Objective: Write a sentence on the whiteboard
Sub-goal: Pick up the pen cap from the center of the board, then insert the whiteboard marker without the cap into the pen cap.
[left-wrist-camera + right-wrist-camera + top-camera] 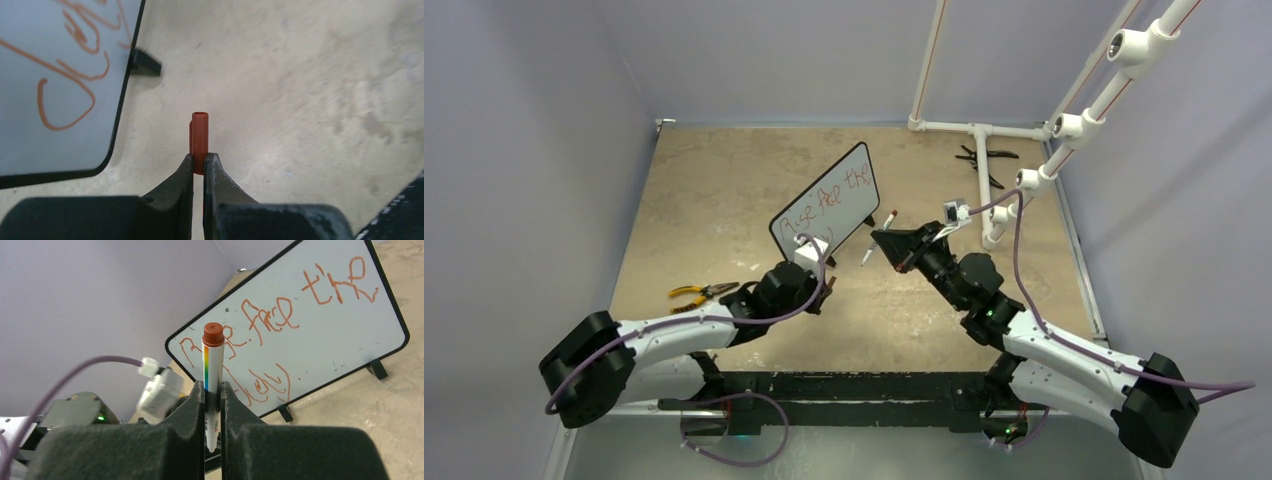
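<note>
The whiteboard point(849, 170) stands tilted on small black feet at mid-table, with the sentence point(829, 195) in red marker on two lines. My right gripper point(886, 240) is just right of the board, shut on a white marker point(212, 370) with a red end point(213, 335). The board point(350, 335) and sentence point(280, 315) stand behind it. My left gripper point(199, 160) is shut on a red marker cap point(199, 137), low over the table in front of the board's near corner point(30, 145). In the top view the left gripper point(824, 290) is below the board.
Yellow-handled pliers point(696, 292) lie left of my left gripper. Black pliers point(984, 156) lie at the back right beside a white pipe frame point(980, 140). Purple walls close in the table on three sides.
</note>
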